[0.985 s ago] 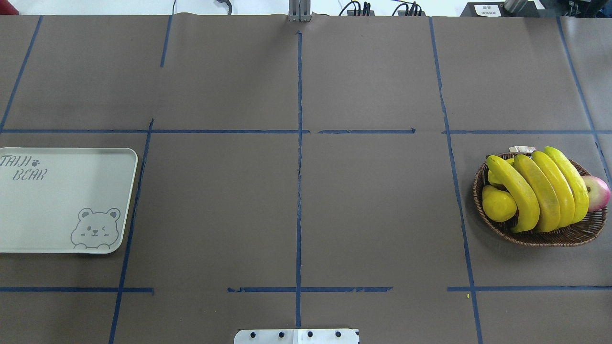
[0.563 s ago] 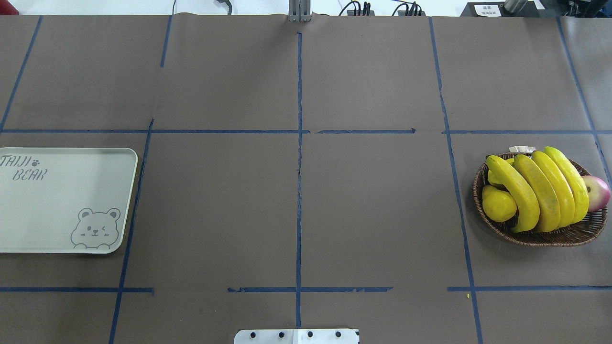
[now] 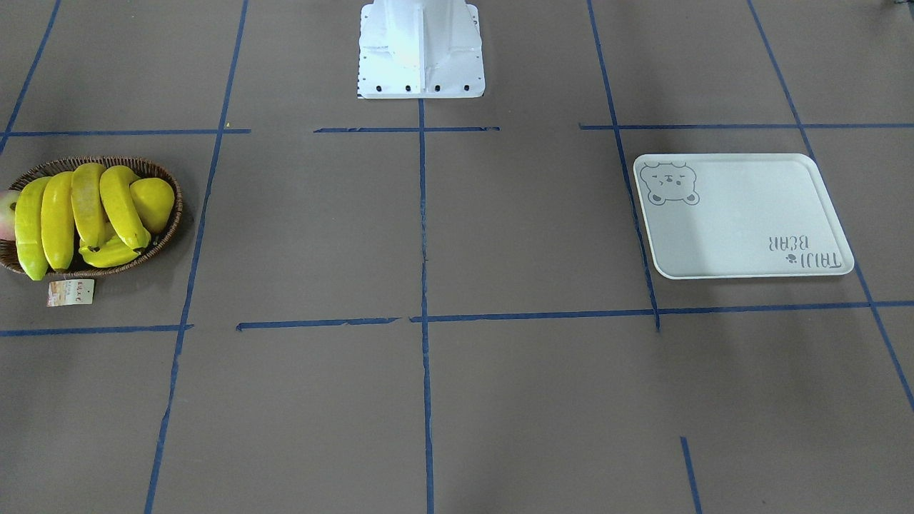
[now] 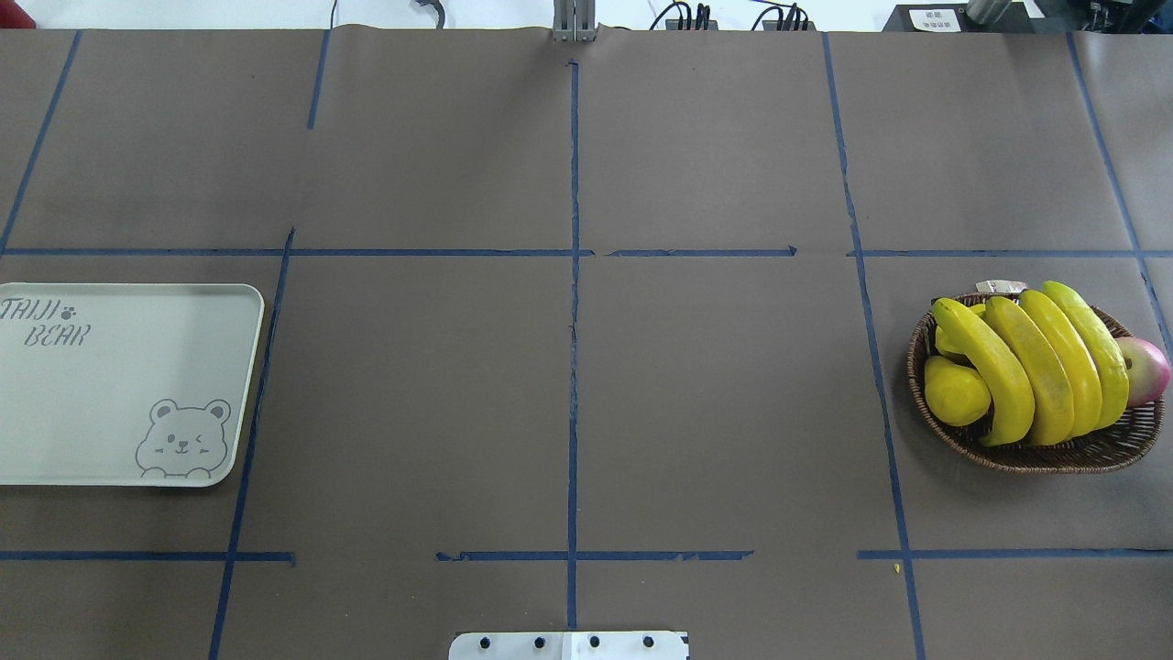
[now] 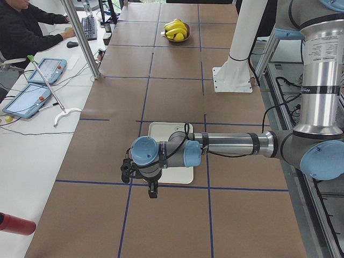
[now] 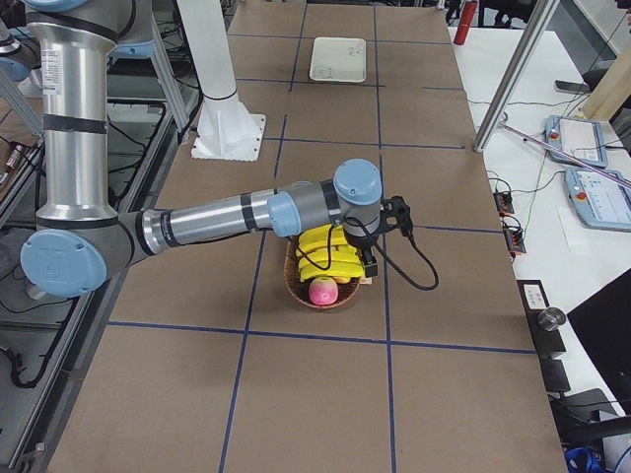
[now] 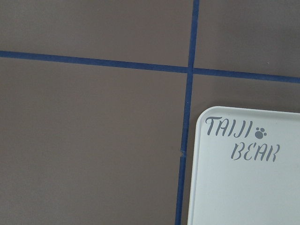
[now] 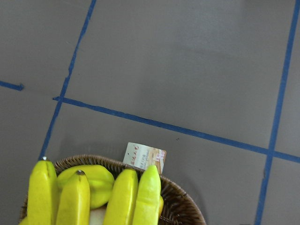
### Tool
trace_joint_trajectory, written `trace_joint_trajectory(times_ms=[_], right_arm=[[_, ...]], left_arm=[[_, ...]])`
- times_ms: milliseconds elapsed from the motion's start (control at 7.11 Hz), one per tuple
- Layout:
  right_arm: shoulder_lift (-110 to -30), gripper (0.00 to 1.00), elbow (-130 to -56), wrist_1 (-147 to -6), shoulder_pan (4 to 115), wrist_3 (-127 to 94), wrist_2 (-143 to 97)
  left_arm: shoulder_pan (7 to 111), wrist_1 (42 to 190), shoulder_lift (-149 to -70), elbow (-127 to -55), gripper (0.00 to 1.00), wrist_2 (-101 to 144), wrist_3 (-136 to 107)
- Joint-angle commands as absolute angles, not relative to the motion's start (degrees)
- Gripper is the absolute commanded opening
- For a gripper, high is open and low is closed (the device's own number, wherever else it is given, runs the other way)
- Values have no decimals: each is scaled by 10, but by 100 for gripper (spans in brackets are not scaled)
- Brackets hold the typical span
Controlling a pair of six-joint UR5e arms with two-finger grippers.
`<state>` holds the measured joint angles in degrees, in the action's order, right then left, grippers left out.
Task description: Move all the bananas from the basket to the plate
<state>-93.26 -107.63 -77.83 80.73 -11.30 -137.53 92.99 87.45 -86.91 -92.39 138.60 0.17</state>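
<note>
Several yellow bananas (image 4: 1035, 367) (image 3: 71, 214) (image 8: 79, 197) lie side by side across the dark woven basket (image 4: 1054, 454) (image 3: 93, 160) at the table's right. The white plate (image 4: 110, 394) (image 3: 742, 221) (image 7: 248, 187) with the bear print lies bare at the table's left edge. My grippers show only in the side views. The left gripper (image 5: 153, 194) hangs above the plate's (image 5: 166, 130) outer edge. The right gripper (image 6: 368, 268) hovers over the bananas (image 6: 330, 258) in the basket. Whether either is open or shut I cannot tell.
A plump yellow fruit (image 4: 953, 392) and a pink-red fruit (image 4: 1145, 369) share the basket, and its paper tag (image 3: 70, 292) lies on the table. The white post stands at the middle of the table's near edge. A person (image 5: 27, 27), tablets and a metal pole (image 5: 80, 37) flank the far side.
</note>
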Motion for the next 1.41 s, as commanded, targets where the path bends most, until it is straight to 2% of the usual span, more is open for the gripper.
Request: trace_joint_trajectory(times_ms=[0,563,985,1266], right_arm=[[-954,100,-1080,-640,737,-264,-1345],[-990,99,-1153,-621,609,-364,-1287],[-994,88,-1155,-621,567,-367,-1256],[-1018,88,-1155,-621,562,-363,-1252]], left_arm=[[930,874,-868,-925,100,1386,2],[930,875,-867,-925,100,1387,2],[930,875,-867,-925,100,1387,3],[930,875,-867,-924,100,1387,3]])
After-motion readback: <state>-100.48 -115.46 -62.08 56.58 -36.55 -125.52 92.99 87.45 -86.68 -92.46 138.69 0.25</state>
